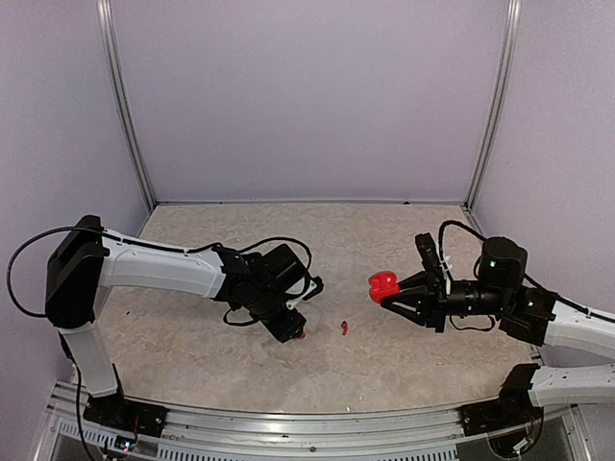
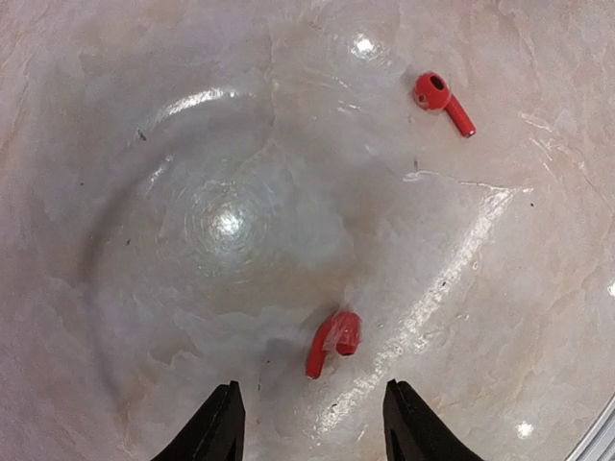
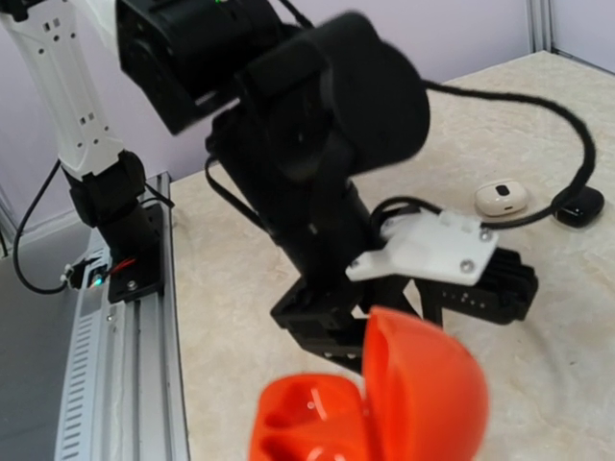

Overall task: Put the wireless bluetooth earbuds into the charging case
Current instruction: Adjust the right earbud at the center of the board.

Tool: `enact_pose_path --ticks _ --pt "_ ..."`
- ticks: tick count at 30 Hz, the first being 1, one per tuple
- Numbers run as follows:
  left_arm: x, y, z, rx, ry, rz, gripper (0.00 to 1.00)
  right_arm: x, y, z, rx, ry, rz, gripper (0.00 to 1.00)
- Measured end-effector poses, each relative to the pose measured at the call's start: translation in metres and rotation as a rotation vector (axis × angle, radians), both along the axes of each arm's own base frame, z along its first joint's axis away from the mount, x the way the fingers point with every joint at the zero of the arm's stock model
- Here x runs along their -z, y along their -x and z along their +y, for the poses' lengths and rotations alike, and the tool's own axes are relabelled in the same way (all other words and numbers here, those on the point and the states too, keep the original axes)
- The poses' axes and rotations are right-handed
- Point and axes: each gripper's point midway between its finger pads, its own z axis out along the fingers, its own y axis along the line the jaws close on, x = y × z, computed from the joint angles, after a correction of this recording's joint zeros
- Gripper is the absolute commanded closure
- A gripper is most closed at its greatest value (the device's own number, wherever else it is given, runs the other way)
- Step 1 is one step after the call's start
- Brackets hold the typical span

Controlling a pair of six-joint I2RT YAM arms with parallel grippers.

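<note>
**Left wrist view: a tiny red bud waits just in front of open jaws**

The near red earbud (image 2: 334, 341) lies flat on the shiny tabletop (image 2: 144, 240). The left jaws hang just behind it. They are spread apart and have nothing between them. The other red earbud (image 2: 444, 103) lies well apart from the near one, farther ahead and off to one side.

I think these buds are very light, hard and smooth. The round head could slip or pop out if it is squeezed. A small bump may send the bud sliding on the slick top. Holding it by the short stem, close to the head, looks safest, with one jaw on each side. The bud is much smaller than a jaw, so the aim must be good.

The red charging case (image 1: 383, 283) is up in the air, well apart from the near earbud, on the robot's right side of it. The right jaws are clenched on it. Its lid stands up and the hollow inside shows.

The other bud lies roughly between the near earbud and the case, low on the tabletop. A white case (image 3: 502, 197) and a black case (image 3: 579, 205) sit past the left arm (image 1: 163, 269), well apart from the near earbud. They do not look to be in the way.
</note>
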Motion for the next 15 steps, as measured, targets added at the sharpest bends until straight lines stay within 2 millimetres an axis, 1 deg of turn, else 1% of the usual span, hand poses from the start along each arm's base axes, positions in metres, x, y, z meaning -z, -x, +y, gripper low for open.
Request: enact_pose_path --ticks 5,8,12,15 --pt "-0.015 -0.005 -0.015 0.024 0.032 -0.006 0.51 0.002 -0.001 0.000 0.000 0.005 0.005 1.00" --pt "-0.017 -0.010 -0.022 0.044 0.027 -0.010 0.52 0.002 -0.001 0.001 0.000 0.005 0.005 1.00" --pt "-0.006 -0.013 -0.026 0.076 -0.015 0.002 0.54 0.002 -0.001 0.001 0.001 0.005 0.005 1.00" --pt "0.008 -0.012 -0.025 0.099 -0.056 0.030 0.56 0.002 -0.001 0.000 0.001 0.005 0.005 1.00"
